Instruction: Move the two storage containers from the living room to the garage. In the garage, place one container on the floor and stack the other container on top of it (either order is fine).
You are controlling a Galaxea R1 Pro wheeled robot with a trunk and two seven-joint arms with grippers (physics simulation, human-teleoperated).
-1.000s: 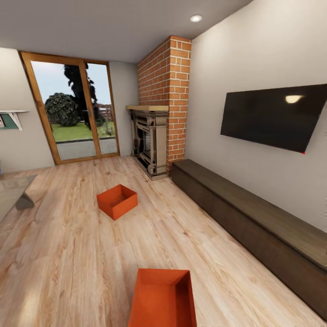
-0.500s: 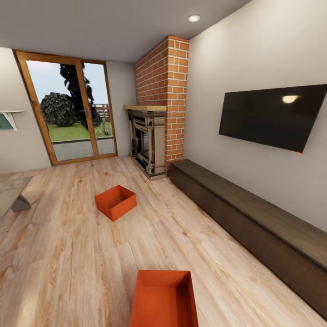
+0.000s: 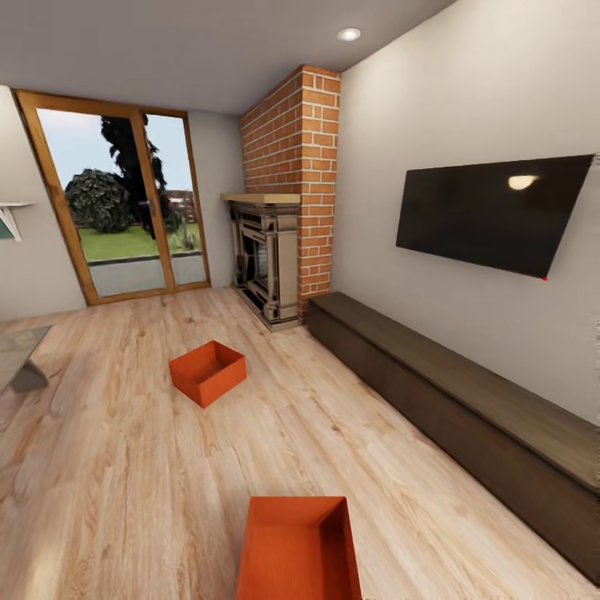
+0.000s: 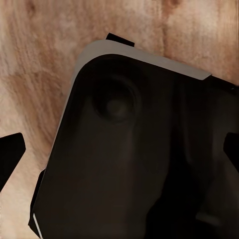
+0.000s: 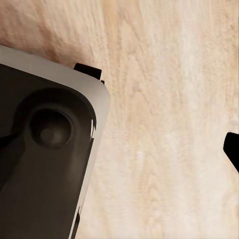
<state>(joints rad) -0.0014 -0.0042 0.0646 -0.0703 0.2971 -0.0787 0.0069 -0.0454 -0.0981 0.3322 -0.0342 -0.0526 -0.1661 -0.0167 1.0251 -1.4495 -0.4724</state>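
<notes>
Two orange-red storage containers lie open-topped on the light wood planks of the living room. One container [image 3: 207, 372] rests mid-room in front of the fireplace. The other container [image 3: 300, 550] is close to me at the head view's lower edge, partly cut off. In the left wrist view my left gripper [image 4: 119, 149] hangs open over my dark base, its black fingertips [image 4: 11, 154] wide apart at the picture's sides. My right gripper [image 5: 119, 149] hangs over the planks beside the base, open, with one fingertip [image 5: 232, 151] showing. Neither holds anything.
A long dark low cabinet [image 3: 467, 400] runs along the right wall under a wall TV [image 3: 492, 212]. The brick-and-stone fireplace [image 3: 279, 250] and wood-framed glass doors [image 3: 125, 208] stand at the back. A glass table's corner [image 3: 21, 362] juts in at the left.
The whole head view has shifted: doors, fireplace and the far container slid slightly left, so the camera has moved. The containers themselves lie where they were.
</notes>
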